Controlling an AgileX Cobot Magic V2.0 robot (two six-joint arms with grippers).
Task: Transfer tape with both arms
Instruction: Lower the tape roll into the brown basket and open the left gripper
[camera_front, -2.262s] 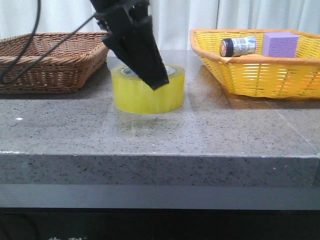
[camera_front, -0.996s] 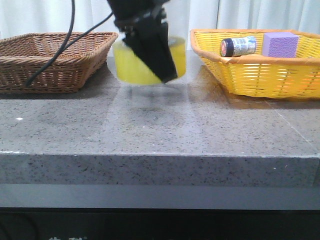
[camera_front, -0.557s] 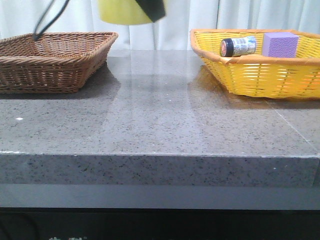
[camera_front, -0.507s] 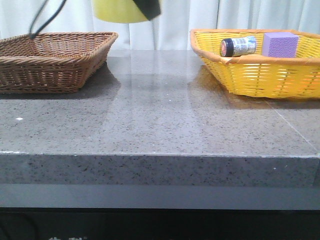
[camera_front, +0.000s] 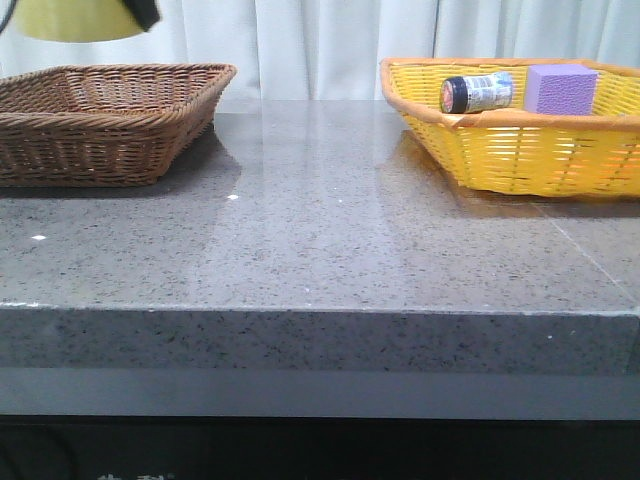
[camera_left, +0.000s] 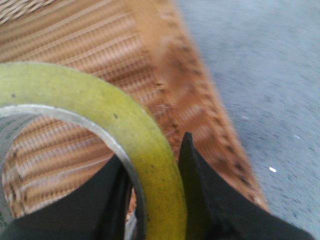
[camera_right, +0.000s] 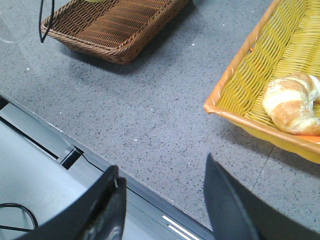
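The yellow tape hangs high at the top left of the front view, above the brown wicker basket, and only its lower part shows. A black left fingertip shows at its right side. In the left wrist view my left gripper is shut on the tape's wall, with one finger inside the ring and one outside. The brown basket lies below the tape. My right gripper is open and holds nothing. It hovers over the table's front edge, far from the tape.
A yellow basket at the right holds a dark-capped bottle and a purple block. The right wrist view shows a croissant in the yellow basket. The grey stone table lies between the baskets.
My left gripper lifted the tape off the middle of the table. It then carried the tape up and left, to above the brown basket.
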